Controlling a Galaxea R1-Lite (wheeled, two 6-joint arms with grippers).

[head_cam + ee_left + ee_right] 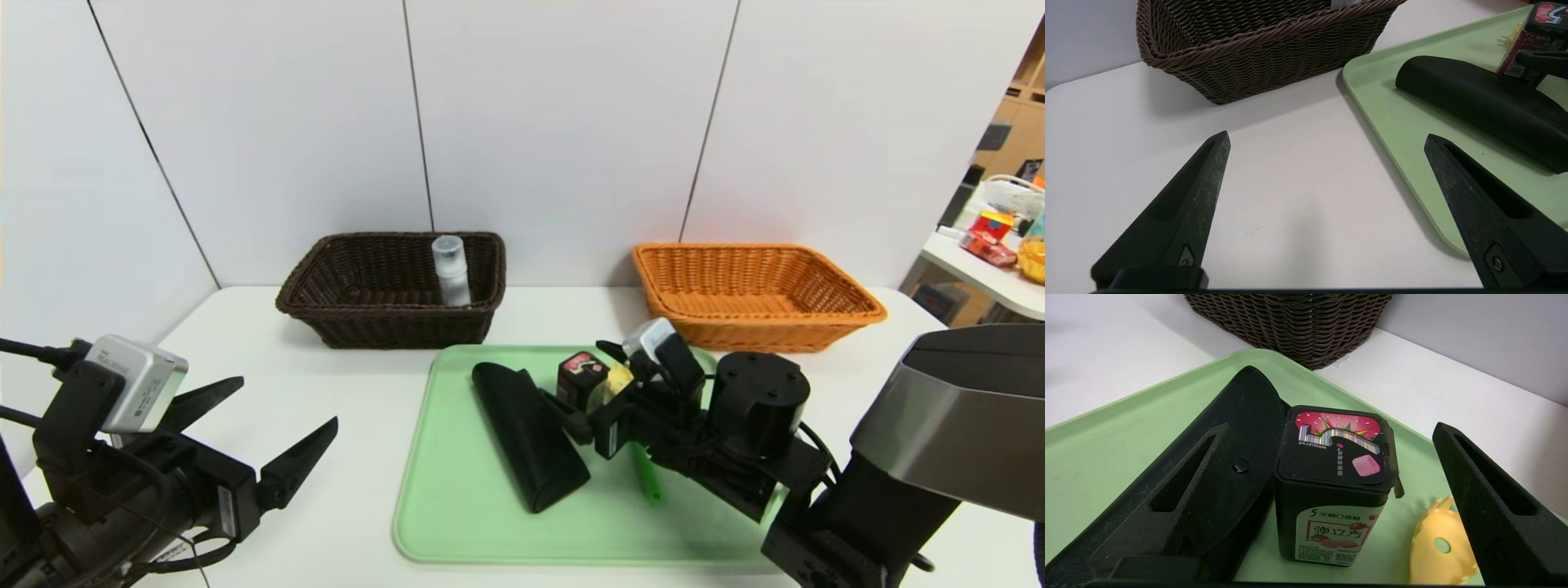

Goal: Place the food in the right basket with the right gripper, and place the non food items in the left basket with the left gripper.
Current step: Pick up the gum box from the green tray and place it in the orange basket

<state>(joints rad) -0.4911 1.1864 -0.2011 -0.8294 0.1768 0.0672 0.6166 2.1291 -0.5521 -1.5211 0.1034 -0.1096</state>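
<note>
R hand (584, 408) over green tray (457, 506), fingers spread wide, holding nothing. Straddles small black carton (1333, 486) w/ pink-red/white top label; one finger (1180, 486) lies over long black soft case (526, 433), other finger (1490, 502) on far side of carton, above yellow spoon head (1439, 543). Clear gaps both sides of carton in R wrist view, no contact. Carton upright on tray, tight beside case, can't tell if touching. Green spoon handle (647, 474) pokes out from under R wrist in head view.

L hand (269, 441) parked raised at table's left, fingers wide apart, holding nothing, hovering above white table (1290, 196), just off tray's left edge. Aimed fwd toward dark brown basket (392, 286).

Dark brown basket at back left of table, behind tray's left corner; white bottle w/ clear cap (451, 269) standing upright inside, against its right wall. Orange-tan basket (751, 294) at back right, just behind tray's right corner, nothing visible inside. Baskets well apart.

Second table w/ colourful clutter (1000, 241) at far right.
</note>
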